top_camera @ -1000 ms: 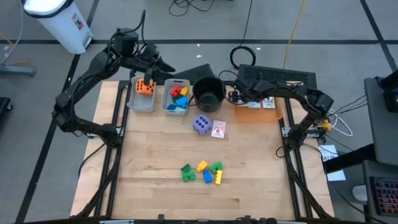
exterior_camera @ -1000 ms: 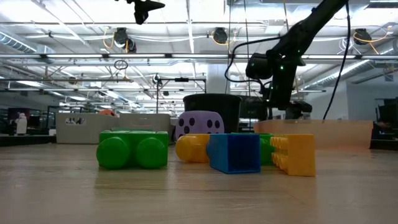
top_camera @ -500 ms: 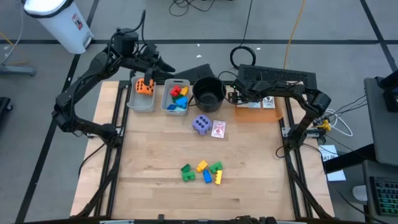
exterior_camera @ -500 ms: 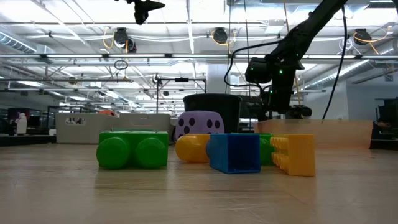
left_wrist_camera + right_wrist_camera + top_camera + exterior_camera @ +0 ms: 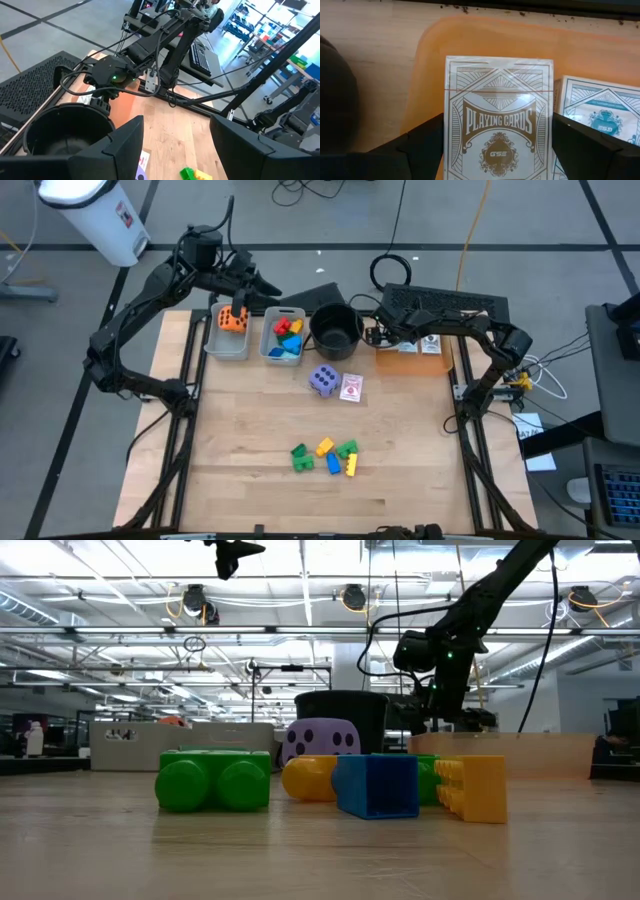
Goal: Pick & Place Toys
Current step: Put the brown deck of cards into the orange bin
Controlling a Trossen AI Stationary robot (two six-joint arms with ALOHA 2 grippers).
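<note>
While a white playing-card pack (image 5: 498,130) lies flat in the orange tray (image 5: 427,75) at the table's far right corner, the right gripper (image 5: 497,150) hangs just above it, its fingers against both sides of the pack. A second pack (image 5: 600,125) lies just beside the first in the same tray. The step in hand looks like a release or a straddle of that pack; to do it well, the arm should keep the pack centred between the fingers, stay clear of the neighbouring pack, and move straight up or down without dragging.

Near the table's middle sit the purple die (image 5: 323,380) and a picture card (image 5: 351,388), with the loose blocks (image 5: 325,457) toward the near edge. Along the far edge, the orange die (image 5: 233,320) and other blocks lie in grey bins (image 5: 226,346) beside the black pot (image 5: 335,330). Above those bins waits the left gripper (image 5: 245,280), fingers apart and empty.
</note>
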